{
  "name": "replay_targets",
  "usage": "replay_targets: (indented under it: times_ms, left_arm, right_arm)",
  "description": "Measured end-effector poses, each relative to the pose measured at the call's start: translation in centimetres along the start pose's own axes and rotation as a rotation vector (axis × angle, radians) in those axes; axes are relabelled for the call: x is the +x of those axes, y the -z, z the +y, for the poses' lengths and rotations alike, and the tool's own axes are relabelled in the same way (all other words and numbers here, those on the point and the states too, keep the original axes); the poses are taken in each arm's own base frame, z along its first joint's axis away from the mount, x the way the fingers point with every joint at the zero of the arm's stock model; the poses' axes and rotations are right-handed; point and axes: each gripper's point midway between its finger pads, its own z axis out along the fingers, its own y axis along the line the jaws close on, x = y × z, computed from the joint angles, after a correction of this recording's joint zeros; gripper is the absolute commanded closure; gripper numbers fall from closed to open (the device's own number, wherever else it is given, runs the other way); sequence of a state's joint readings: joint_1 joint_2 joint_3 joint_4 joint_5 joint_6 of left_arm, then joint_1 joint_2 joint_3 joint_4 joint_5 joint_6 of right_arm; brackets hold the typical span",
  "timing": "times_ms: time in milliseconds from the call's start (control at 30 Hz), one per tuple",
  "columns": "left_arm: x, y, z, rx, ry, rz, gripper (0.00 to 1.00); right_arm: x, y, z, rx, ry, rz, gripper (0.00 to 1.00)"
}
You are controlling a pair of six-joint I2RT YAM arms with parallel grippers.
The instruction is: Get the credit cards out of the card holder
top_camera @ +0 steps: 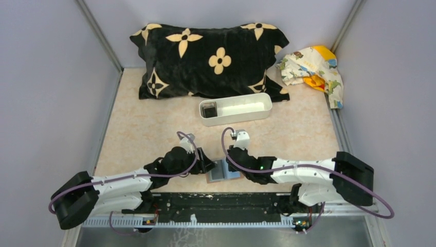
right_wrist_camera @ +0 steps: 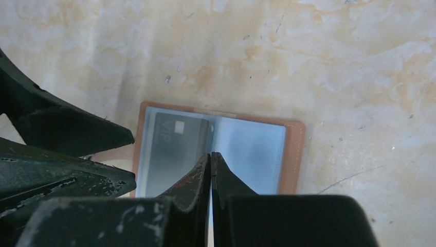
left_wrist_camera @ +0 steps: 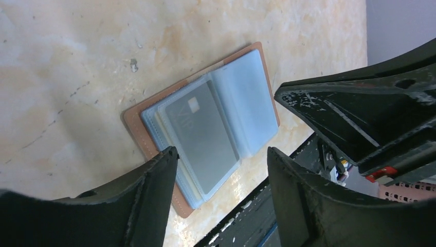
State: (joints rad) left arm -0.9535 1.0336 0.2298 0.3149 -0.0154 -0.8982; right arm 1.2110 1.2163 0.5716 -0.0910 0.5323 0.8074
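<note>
The card holder (top_camera: 222,174) lies open on the table between my two grippers, brown at the rim and light blue inside (left_wrist_camera: 247,98) (right_wrist_camera: 294,154). A dark grey credit card (left_wrist_camera: 203,136) (right_wrist_camera: 172,152) sits in its left clear sleeve. Another dark card (top_camera: 209,109) lies in the left end of the white tray. My left gripper (left_wrist_camera: 222,154) (top_camera: 209,165) hangs open over the holder's left edge, nothing between its fingers. Above the middle fold, my right gripper (right_wrist_camera: 211,155) (top_camera: 231,165) is shut, its tips together; I see nothing pinched between them.
The long white tray (top_camera: 241,105) stands behind the grippers. Behind it, a black pillow with cream flowers (top_camera: 211,56) lies against the back wall, with a crumpled printed cloth (top_camera: 313,69) at the back right. The black base rail (top_camera: 226,203) runs along the near edge.
</note>
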Motion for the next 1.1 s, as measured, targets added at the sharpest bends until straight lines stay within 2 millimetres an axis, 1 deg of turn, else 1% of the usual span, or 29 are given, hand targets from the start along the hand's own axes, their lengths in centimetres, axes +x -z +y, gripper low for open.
replay_targets:
  times_ms: [67,133,300,467,567,700,900,1100]
  left_arm:
    - [0.3,0.0,0.2,-0.007,0.013,0.006,0.43]
    - [0.6,-0.1,0.4,-0.014,0.023,0.015,0.45]
    - [1.8,-1.0,1.4,-0.055,0.030,0.067,0.45]
    - [1.8,-1.9,0.8,-0.046,0.037,0.083,0.45]
    - [1.7,-2.0,0.7,-0.043,0.042,0.081,0.45]
    - [1.5,-1.8,0.3,-0.031,0.045,0.072,0.46]
    - [1.0,-1.6,-0.2,-0.011,0.045,0.058,0.46]
    - [1.5,-2.2,-0.2,-0.016,0.045,0.083,0.46]
  right_arm:
    - [0.8,-0.5,-0.1,0.007,0.009,0.022,1.00]
    - [1.5,-1.0,-0.2,0.015,0.016,0.042,1.00]
    - [2.8,-1.7,-0.3,0.024,0.022,0.076,1.00]
    - [3.6,-1.8,-0.9,0.029,0.009,0.086,1.00]
    - [4.4,-1.8,-1.5,0.036,0.000,0.102,1.00]
    - [5.0,-1.8,-1.7,0.030,-0.014,0.113,1.00]
    - [5.5,-2.2,-1.2,0.009,-0.034,0.125,1.00]
    - [5.6,-2.4,-0.4,-0.017,-0.065,0.127,1.00]
